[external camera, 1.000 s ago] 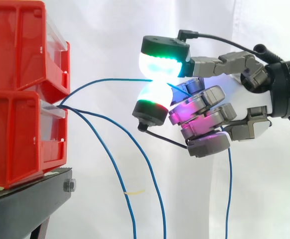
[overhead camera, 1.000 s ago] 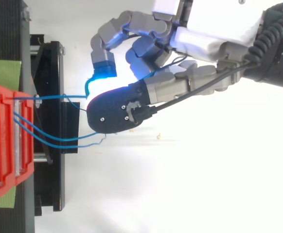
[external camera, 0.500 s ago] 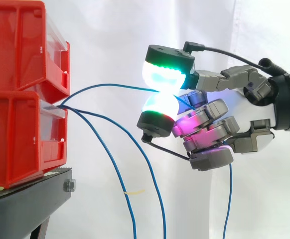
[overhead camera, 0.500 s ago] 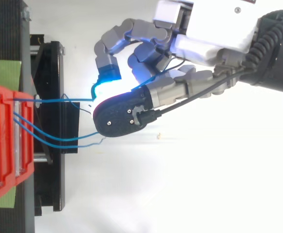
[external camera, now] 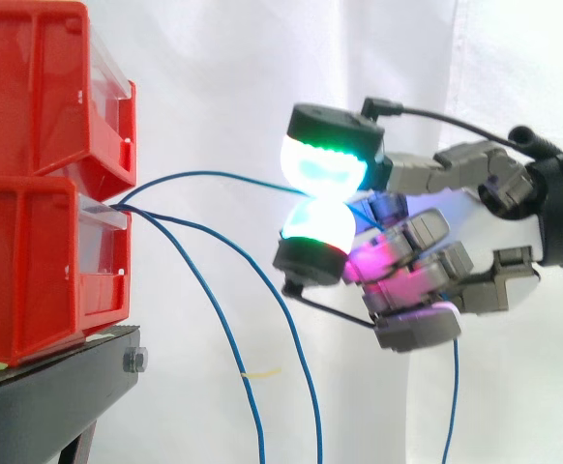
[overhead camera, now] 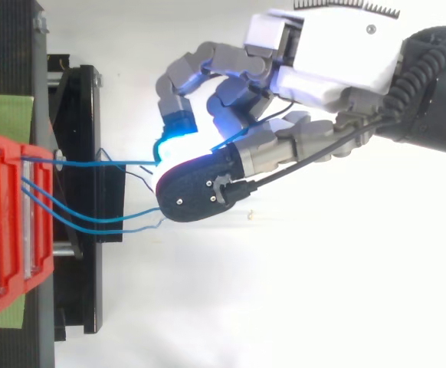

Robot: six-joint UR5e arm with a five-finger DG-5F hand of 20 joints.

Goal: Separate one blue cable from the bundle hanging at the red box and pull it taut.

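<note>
— What's the layout, big things first?

— A white curtain [external camera: 223, 77] hangs behind everything. Two red bins [external camera: 40, 184] are stacked on a black stand [external camera: 59, 387] at the side view's left. The hand [external camera: 417, 261] sits to their right, well apart from them.

— Which step is this?

— Separation looks done, and I'd say the pull is the step in hand, not yet finished. One blue cable [external camera: 214, 176] leaves the lower bin's front and runs across to the hand in a shallow arc (so it isn't taut). The other two cables [external camera: 214, 309] droop downward from the same spot.

— Is the hand holding it?

— Yes, it is closed on it. Two glowing pads [external camera: 325, 164] pinch the cable between them, and its free end hangs below the hand.

— Next move?

— Probably drawing away from the bins with the pinch kept firm until the arc straightens. If the pads slip, the cable could be lost.
</note>
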